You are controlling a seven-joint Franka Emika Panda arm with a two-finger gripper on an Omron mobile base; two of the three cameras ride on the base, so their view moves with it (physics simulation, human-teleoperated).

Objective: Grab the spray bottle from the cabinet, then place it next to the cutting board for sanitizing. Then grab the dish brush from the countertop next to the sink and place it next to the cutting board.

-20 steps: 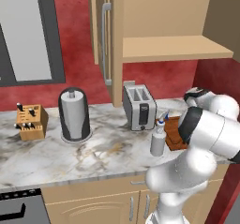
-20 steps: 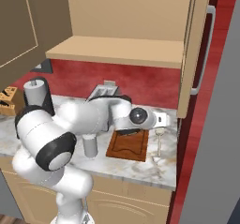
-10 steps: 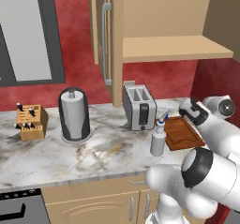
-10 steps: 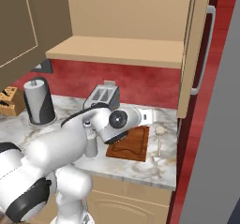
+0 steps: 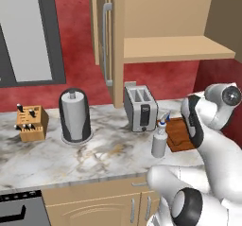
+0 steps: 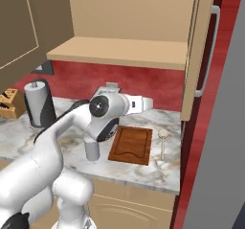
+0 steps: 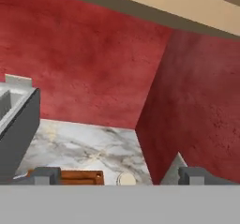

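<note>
Arm swung left, gripper (image 7: pixel 117 176) spread empty, spray bottle (image 5: pixel 159 142) beside cutting board (image 6: pixel 131 144)

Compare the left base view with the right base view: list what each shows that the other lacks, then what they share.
Left base view alone: a grey-framed panel on the wall and the blue-tipped trigger head of the spray bottle.

Right base view alone: a pale spoon-like utensil right of the cutting board, with the whole board clear of the arm.

Both: the marble countertop, knife block, paper towel holder, open cabinet shelf, toaster, bottle and board.
</note>
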